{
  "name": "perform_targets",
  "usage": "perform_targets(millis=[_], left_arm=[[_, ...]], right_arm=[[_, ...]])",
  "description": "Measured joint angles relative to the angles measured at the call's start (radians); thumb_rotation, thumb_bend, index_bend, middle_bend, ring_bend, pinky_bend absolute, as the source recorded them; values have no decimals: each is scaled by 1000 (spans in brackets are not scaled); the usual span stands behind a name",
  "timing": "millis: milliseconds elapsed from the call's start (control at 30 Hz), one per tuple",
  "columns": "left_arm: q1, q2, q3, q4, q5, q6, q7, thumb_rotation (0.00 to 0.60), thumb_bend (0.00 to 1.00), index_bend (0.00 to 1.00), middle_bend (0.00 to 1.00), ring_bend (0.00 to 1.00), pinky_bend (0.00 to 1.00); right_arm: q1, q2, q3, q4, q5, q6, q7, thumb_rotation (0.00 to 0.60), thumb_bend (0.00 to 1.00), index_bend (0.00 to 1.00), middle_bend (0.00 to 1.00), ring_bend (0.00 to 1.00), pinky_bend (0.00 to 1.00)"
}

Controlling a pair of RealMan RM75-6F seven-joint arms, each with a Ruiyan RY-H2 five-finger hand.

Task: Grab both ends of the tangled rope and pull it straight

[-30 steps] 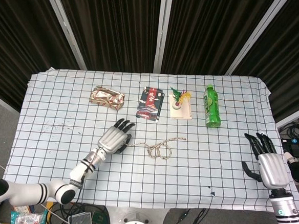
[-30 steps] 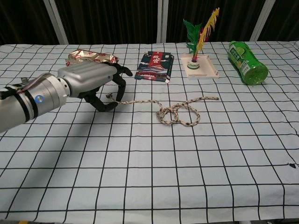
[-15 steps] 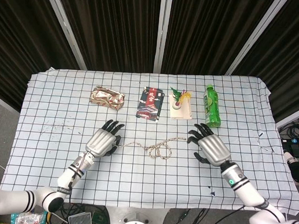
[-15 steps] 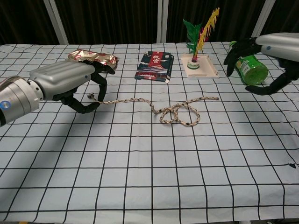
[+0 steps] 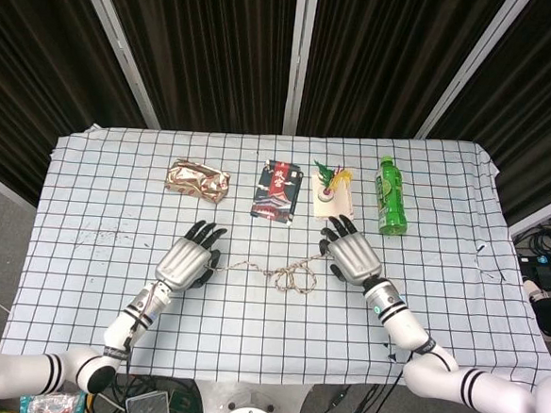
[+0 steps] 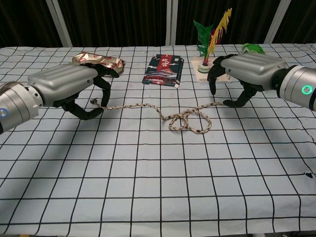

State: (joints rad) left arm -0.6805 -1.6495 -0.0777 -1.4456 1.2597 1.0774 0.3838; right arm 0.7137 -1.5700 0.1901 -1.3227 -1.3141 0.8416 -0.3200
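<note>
L hand [image 6: 74,88] pinching L end of rope [image 6: 148,107] betw thumb & fingers. R hand [image 6: 247,71] curled over R end, grasp unclear. Knot midway.

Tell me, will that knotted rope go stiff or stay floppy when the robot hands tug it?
Likely floppy: the rope lies limp in loose curves on the tablecloth. It looks thin, so probably light. The tangle in the middle may tighten rather than open when pulled.
</note>
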Motion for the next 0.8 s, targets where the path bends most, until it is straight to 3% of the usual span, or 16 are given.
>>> perform_targets(millis=[467,800], left_arm=[[14,-1,-6,1,5,-1,7,600,429,575,78,0,0],[18,-3,-8,5,12,-7,9,600,429,575,78,0,0]], right_arm=[[73,-156,3,205,34,-11,-1,600,219,493,222,0,0],[95,-197,-4,266,47,-21,11,600,286,515,223,0,0]])
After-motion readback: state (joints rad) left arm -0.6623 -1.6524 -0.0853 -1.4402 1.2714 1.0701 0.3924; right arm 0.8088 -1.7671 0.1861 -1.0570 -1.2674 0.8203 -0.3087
